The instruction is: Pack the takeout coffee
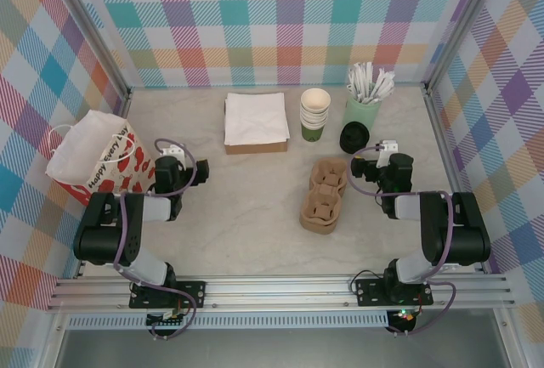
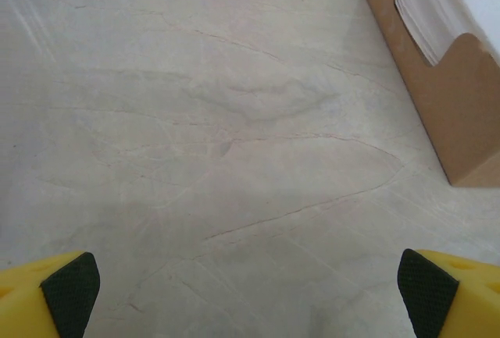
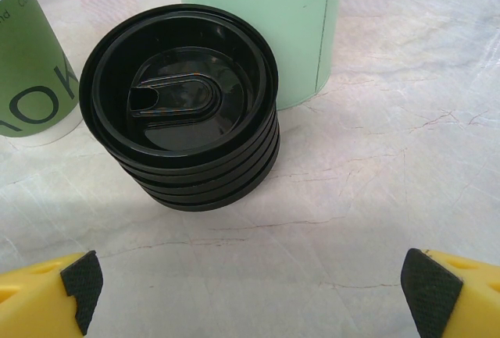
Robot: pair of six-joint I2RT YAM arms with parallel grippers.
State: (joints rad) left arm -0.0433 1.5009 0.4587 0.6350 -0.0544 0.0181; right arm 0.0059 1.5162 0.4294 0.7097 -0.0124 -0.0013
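Observation:
The takeout coffee as one lidded cup is out of view. A stack of green paper cups (image 1: pixel 314 115) stands at the back, with a stack of black lids (image 1: pixel 355 137) to its right. My right gripper (image 1: pixel 380 154) is open just short of the lids (image 3: pixel 183 131), nothing between its fingertips (image 3: pixel 78 279). My left gripper (image 1: pixel 170 152) is open over bare table, next to a red-and-white paper bag (image 1: pixel 93 160). In the left wrist view its pads (image 2: pixel 70 283) stand wide apart.
A pale green cup of white sticks (image 1: pixel 364 100) stands behind the lids. A brown box of white napkins (image 1: pixel 255 120) sits at the back centre, its corner (image 2: pixel 453 96) ahead of the left gripper. A cardboard cup carrier (image 1: pixel 325 195) lies mid-table. Metal frame rails border the table.

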